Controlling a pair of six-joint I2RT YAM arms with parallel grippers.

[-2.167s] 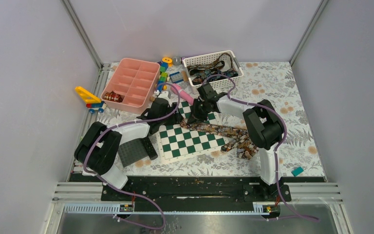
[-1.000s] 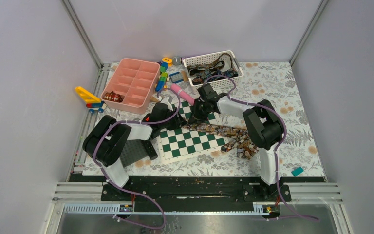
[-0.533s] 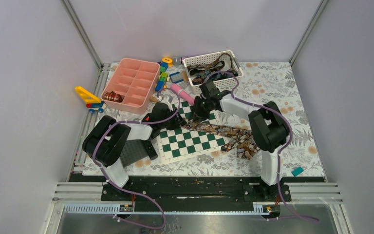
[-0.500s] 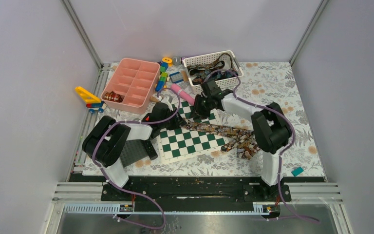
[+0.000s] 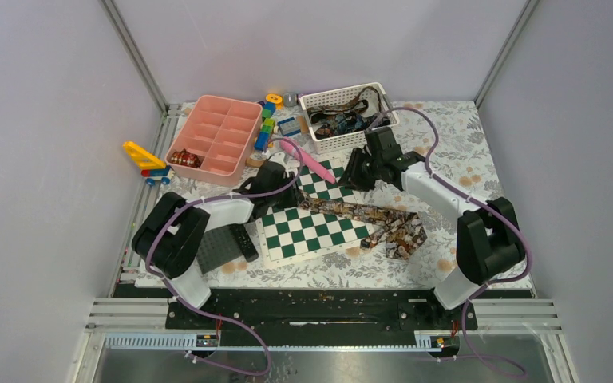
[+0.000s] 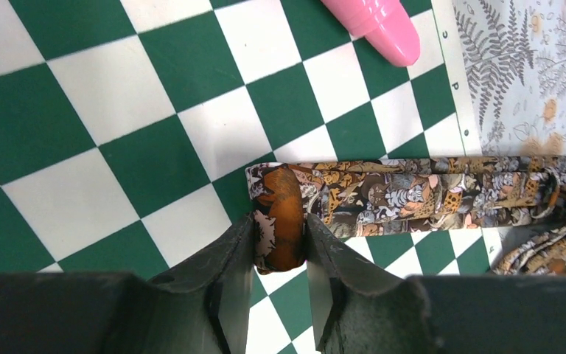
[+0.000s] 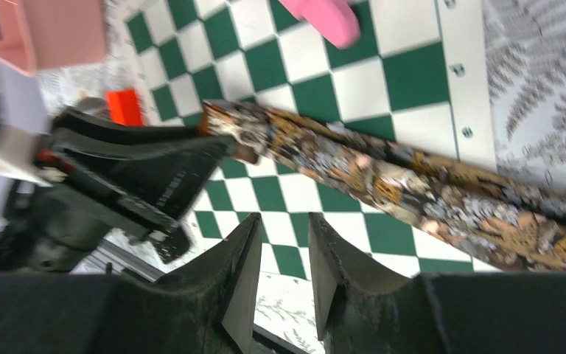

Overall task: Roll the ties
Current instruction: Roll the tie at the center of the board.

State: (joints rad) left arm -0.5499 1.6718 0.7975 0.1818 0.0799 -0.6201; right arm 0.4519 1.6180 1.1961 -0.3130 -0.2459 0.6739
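Notably, we find that the right arm has swung away to its own side within the last half second. The right gripper (image 7: 284, 247), lately over the folded middle of the tie (image 6: 413, 195), now hangs near the white basket (image 5: 331, 144) with its jaws parted and nothing between them. The left gripper (image 6: 280, 247) has meanwhile closed in and is clenched on that part, where the fabric is folded back on itself into a first small turn. The tie lies flat across the chessboard (image 6: 103, 96), running rightward off the board onto the floral table cover (image 5: 463, 128), where its broad part lies bunched. A pink marker (image 6: 372, 26) rests on the board just beyond the turn, not touching it. We judge the handover complete: the start of the roll now rests with the left arm alone, and the winding is barely begun. One finished coil (image 5: 183, 158) sits in the pink tray (image 5: 223, 132); further ties (image 5: 343, 116) remain in the basket.
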